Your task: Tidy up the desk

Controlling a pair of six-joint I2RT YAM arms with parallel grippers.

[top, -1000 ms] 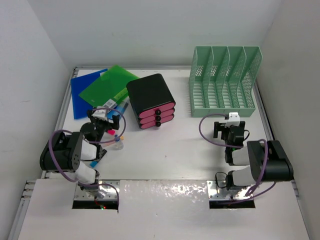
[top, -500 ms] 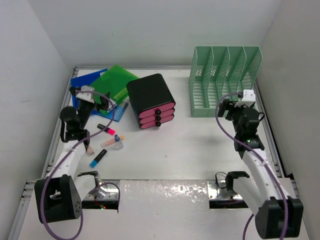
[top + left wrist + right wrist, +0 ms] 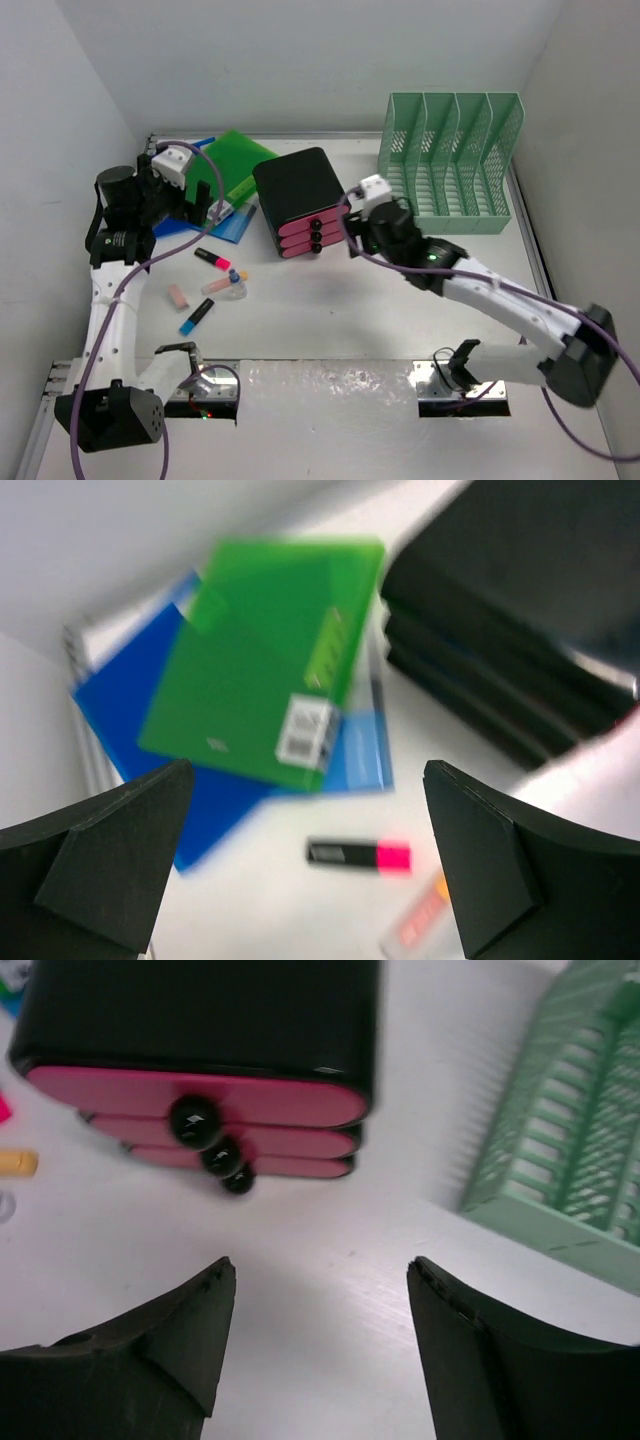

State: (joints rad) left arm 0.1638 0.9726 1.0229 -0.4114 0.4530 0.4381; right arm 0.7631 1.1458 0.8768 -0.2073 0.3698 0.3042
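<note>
White desk [image 3: 300, 320] lies cluttered beneath me; my left claw [image 3: 308, 770] has swung over the far-left green folder [image 3: 260, 660], right claw [image 3: 320, 1265] toward the black drawer box [image 3: 200, 1020], both released and empty: sorting barely begun.

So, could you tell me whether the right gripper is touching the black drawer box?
Apart. The right wrist view shows bare white desk between the open right gripper and the black drawer box.

blue folder [image 3: 115, 705] mostly under green folder [image 3: 265, 650], mint rack [image 3: 570, 1110] cut by edge
</note>
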